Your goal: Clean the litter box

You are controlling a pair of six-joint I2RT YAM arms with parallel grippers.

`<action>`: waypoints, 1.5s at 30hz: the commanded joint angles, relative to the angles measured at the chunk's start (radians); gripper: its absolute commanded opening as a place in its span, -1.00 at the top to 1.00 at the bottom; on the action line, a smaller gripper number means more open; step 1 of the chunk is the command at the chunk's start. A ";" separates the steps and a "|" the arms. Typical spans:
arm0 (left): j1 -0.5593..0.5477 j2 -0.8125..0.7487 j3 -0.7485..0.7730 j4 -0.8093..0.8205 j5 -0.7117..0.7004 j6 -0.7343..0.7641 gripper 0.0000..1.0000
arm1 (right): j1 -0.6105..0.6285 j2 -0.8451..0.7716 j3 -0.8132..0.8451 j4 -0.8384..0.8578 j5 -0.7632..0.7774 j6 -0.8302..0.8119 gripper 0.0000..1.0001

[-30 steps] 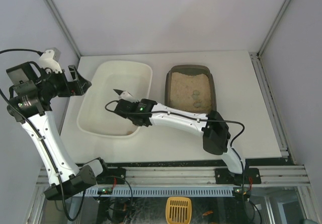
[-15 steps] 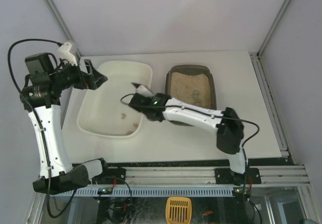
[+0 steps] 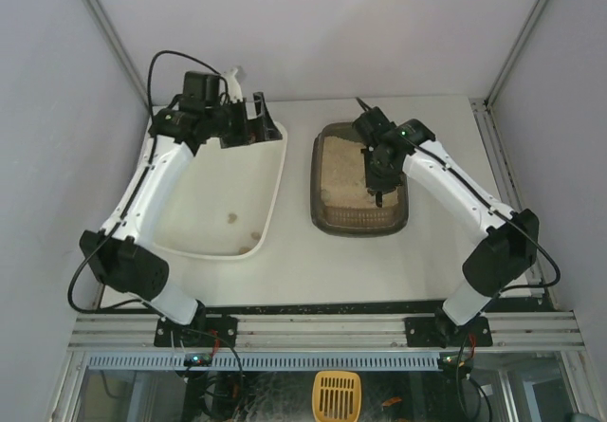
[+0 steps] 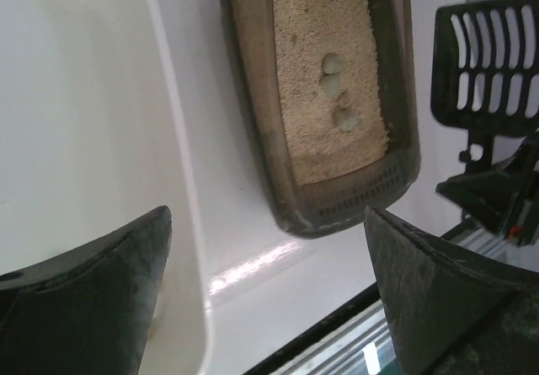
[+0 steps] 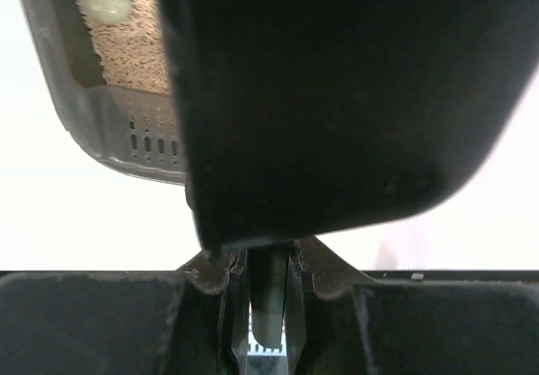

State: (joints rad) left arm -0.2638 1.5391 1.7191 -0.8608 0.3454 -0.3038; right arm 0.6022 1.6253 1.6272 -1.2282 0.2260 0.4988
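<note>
The dark litter box with beige litter lies right of the table's middle; in the left wrist view the litter box holds a few pale clumps. My right gripper hovers above it, shut on the handle of a black slotted scoop. That scoop shows beside the box in the left wrist view. My left gripper is open and empty above the white tray's far right corner, its fingertips wide apart.
The large glossy white tray lies left of the litter box, with a few brown bits on its floor. The table's dark front edge runs near the box's slotted end. Enclosure walls stand close on three sides.
My right arm carried the scoop from over the white tray to above the litter box. The left arm swung from the table's left side to the tray's far right corner, its jaws staying open.
</note>
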 commanded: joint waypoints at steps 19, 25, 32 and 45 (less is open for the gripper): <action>-0.087 0.164 -0.164 0.380 0.009 -0.844 -0.99 | -0.260 0.384 0.297 -0.292 -0.375 0.088 1.00; -0.087 0.163 -0.189 0.373 0.009 -0.810 -0.99 | -0.259 0.469 0.359 -0.331 -0.326 0.095 1.00; -0.087 0.116 -0.210 0.373 -0.038 -0.711 -0.99 | -0.265 0.511 0.370 -0.338 -0.243 0.096 1.00; -0.040 -0.060 -0.292 0.366 -0.170 -0.456 -0.99 | -0.285 0.620 0.378 -0.239 -0.414 0.063 1.00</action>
State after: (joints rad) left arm -0.3424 1.5608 1.4437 -0.5098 0.2302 -0.8909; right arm 0.3260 2.2139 1.9804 -1.5135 -0.1089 0.5789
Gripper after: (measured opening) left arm 0.996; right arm 0.138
